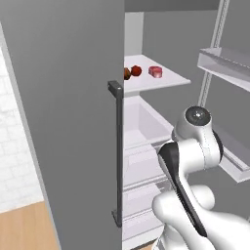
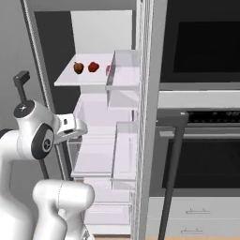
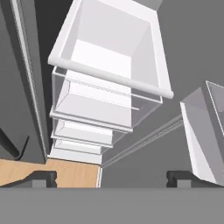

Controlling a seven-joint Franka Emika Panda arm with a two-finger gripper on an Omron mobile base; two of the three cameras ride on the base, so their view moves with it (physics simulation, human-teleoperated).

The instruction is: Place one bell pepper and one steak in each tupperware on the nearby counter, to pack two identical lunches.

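Note:
Inside the open fridge, a white shelf (image 1: 161, 82) carries two bell peppers and a steak. The brownish-red pepper (image 1: 127, 73) (image 2: 78, 68) sits beside the bright red pepper (image 1: 136, 71) (image 2: 93, 66). To their right lies a pinkish steak (image 1: 156, 72) (image 2: 108, 69), half hidden behind a door bin in the right base view. My gripper (image 3: 113, 178) is open and holds nothing. It points down over the clear fridge drawers (image 3: 109, 83), well below that shelf. The tupperware and the counter are out of view.
The fridge's closed grey door with a dark bar handle (image 1: 117, 151) stands to the left. The open door's bins (image 2: 124, 70) (image 1: 227, 61) hang on the right. A dark oven front with a bar handle (image 2: 176, 140) lies further right. Wooden floor (image 3: 65, 173) shows below.

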